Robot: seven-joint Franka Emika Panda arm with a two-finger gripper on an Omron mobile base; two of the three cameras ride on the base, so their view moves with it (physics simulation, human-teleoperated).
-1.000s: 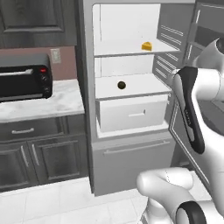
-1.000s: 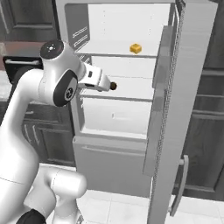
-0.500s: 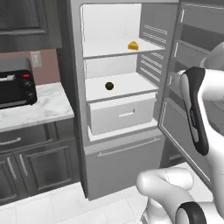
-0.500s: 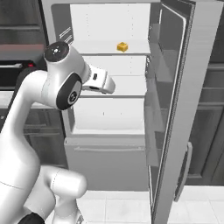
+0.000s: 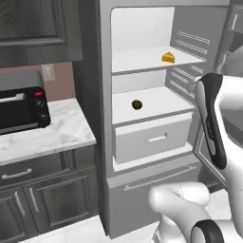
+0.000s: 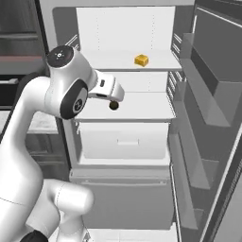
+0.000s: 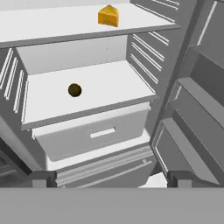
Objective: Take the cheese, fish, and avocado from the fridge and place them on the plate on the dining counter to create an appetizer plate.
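Cheese (image 5: 168, 57) sits as a small yellow-orange wedge on the upper shelf of the fridge (image 5: 105, 142), toward its right side, and the avocado (image 5: 136, 104), a dark round ball, rests alone on the white shelf below, well apart from it. Neither has been touched, and no fish can be made out on the shelves; judging from that, the task is under way, with the fish already gone from the fridge and the cheese and avocado yet to be picked and carried to the plate. Under the avocado's shelf is a smooth white drawer (image 5: 153, 140) with a slim recessed handle. The door (image 6: 212, 123) stands swung wide, its grey bins bare. The gripper (image 7: 111, 179) hangs in front of the compartment with its dark fingers spread wide and nothing between them. Left of the fridge, a black toaster oven (image 5: 21, 107) stands on a veined marble worktop (image 5: 52, 137).
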